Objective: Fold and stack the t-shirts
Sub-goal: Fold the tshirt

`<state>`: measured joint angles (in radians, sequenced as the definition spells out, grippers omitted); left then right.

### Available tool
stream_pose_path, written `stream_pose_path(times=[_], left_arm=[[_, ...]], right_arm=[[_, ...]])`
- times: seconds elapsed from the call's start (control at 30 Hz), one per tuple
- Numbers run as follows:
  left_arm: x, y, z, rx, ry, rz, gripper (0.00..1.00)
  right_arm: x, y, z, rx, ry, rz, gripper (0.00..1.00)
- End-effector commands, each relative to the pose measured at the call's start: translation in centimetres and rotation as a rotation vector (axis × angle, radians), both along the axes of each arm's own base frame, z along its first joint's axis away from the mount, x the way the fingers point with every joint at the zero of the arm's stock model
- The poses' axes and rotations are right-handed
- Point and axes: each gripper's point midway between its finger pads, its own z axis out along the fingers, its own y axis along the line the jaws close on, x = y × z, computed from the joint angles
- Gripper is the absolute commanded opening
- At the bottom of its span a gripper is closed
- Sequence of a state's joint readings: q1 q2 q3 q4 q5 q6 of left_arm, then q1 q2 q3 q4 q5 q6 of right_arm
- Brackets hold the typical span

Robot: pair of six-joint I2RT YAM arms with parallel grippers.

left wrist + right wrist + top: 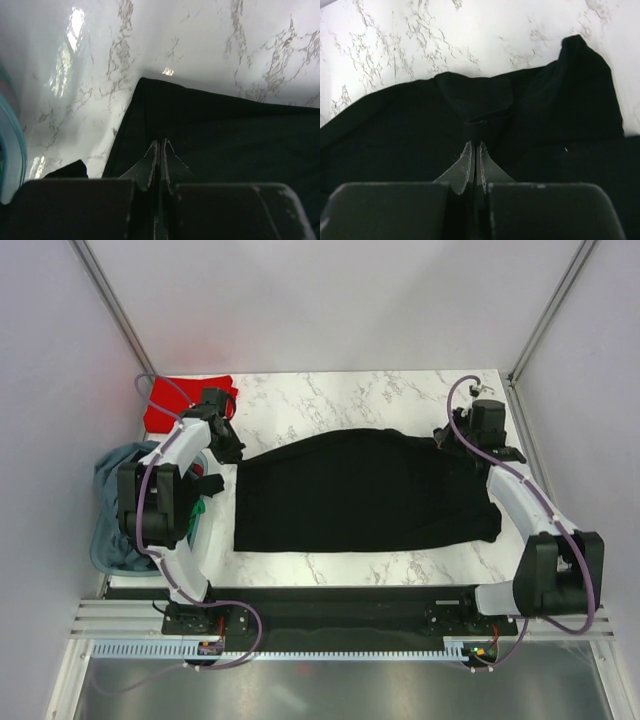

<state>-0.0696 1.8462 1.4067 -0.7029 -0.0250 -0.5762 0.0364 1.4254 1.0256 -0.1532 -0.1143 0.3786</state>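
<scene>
Top external shows the black t-shirt (360, 490) spread across the counter (330, 395), 9 to 3 o'clock. Right fingers (462, 167) pinch a tuck of it at 2 o'clock; left fingers (148, 165) sit together at 10 o'clock, grip uncertain. If one side slips, the fold likely skews.

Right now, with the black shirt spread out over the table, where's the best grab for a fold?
I'd take the black t-shirt by its far edge, coming straight down: it is spread out, so nothing but a pinched edge offers a hold. The far-left corner lies just ahead of the left gripper; the right gripper is over the collar end, where cloth ridges up.
</scene>
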Motion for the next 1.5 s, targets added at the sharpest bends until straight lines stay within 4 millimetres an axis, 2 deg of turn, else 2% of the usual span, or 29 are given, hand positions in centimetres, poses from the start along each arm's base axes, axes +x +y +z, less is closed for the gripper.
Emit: stream_pose_path(times=[0.0,0.17,0.3,0.43,0.57,0.7,0.73,0.83,1.1,1.2,1.37,1.47], left_arm=[[0.3,0.3,2.9,0.002,-0.107,0.034,0.02],[-0.6,0.6,2.9,0.016,-0.109,0.031,0.02],[-0.9,1.0,2.6,0.036,-0.105,0.027,0.02],[-1.4,1.2,2.3,0.053,-0.098,0.026,0.02],[-2.0,1.5,2.1,0.060,-0.094,0.035,0.02],[-2.6,1.8,1.9,0.074,-0.100,0.044,0.02],[-2.8,1.9,1.9,0.079,-0.100,0.047,0.02],[-3.1,2.0,1.5,0.081,-0.096,0.048,0.02],[-3.4,2.6,1.0,0.115,-0.093,0.042,0.02],[-3.4,2.7,1.0,0.125,-0.093,0.040,0.02],[-4.8,2.6,0.0,0.107,-0.071,0.053,0.02],[-5.9,2.5,-0.7,0.098,-0.062,0.071,0.04]], right_arm=[[-2.3,-1.3,1.9,-0.015,-0.063,-0.075,0.00],[-5.4,-3.3,2.8,-0.040,-0.060,-0.187,0.00],[-8.1,-4.7,1.5,-0.037,-0.011,-0.286,0.00],[-9.9,-5.5,0.9,-0.016,0.005,-0.337,0.00],[-11.1,-5.8,1.0,-0.014,0.008,-0.364,0.00],[-12.4,-6.4,0.2,-0.031,0.032,-0.394,0.00],[-13.0,-7.4,-0.2,-0.040,0.054,-0.432,0.00],[-14.0,-8.3,-1.1,-0.051,0.085,-0.462,0.00],[-16.0,-10.4,-2.4,-0.064,0.126,-0.568,0.00],[-16.3,-10.7,-2.7,-0.061,0.135,-0.589,0.00],[-17.4,-11.3,-3.3,-0.040,0.160,-0.661,0.00],[-18.1,-11.4,-4.4,-0.005,0.188,-0.695,0.00]])
